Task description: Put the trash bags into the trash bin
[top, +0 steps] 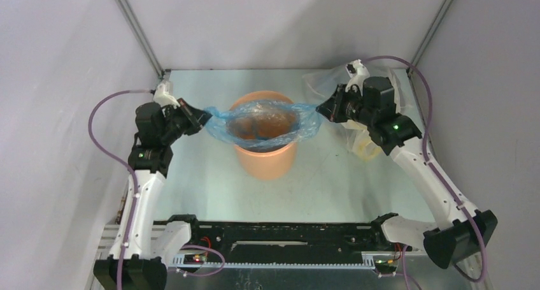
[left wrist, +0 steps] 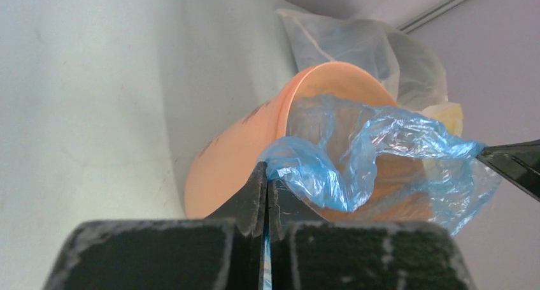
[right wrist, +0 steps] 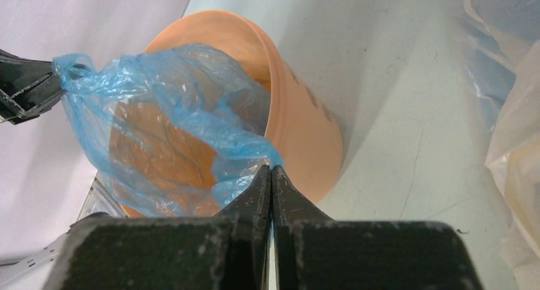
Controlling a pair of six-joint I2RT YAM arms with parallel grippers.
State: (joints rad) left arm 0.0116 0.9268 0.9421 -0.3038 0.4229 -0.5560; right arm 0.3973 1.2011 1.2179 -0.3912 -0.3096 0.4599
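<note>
The orange trash bin (top: 267, 159) stands upright in the middle of the table. A light-blue trash bag (top: 264, 121) is stretched open across its mouth, sagging inside. My left gripper (top: 205, 118) is shut on the bag's left edge, just left of the rim. My right gripper (top: 320, 109) is shut on the bag's right edge, just right of the rim. In the left wrist view the bag (left wrist: 356, 156) runs from my gripper (left wrist: 266, 175) over the bin (left wrist: 235, 156). In the right wrist view the bag (right wrist: 165, 124) runs from my gripper (right wrist: 271, 172) over the bin (right wrist: 305, 130).
A larger clear plastic sack with pale yellow contents (top: 363, 143) lies at the back right, under and behind my right arm; it also shows in the right wrist view (right wrist: 516, 143) and the left wrist view (left wrist: 382, 48). Grey walls enclose the table on three sides.
</note>
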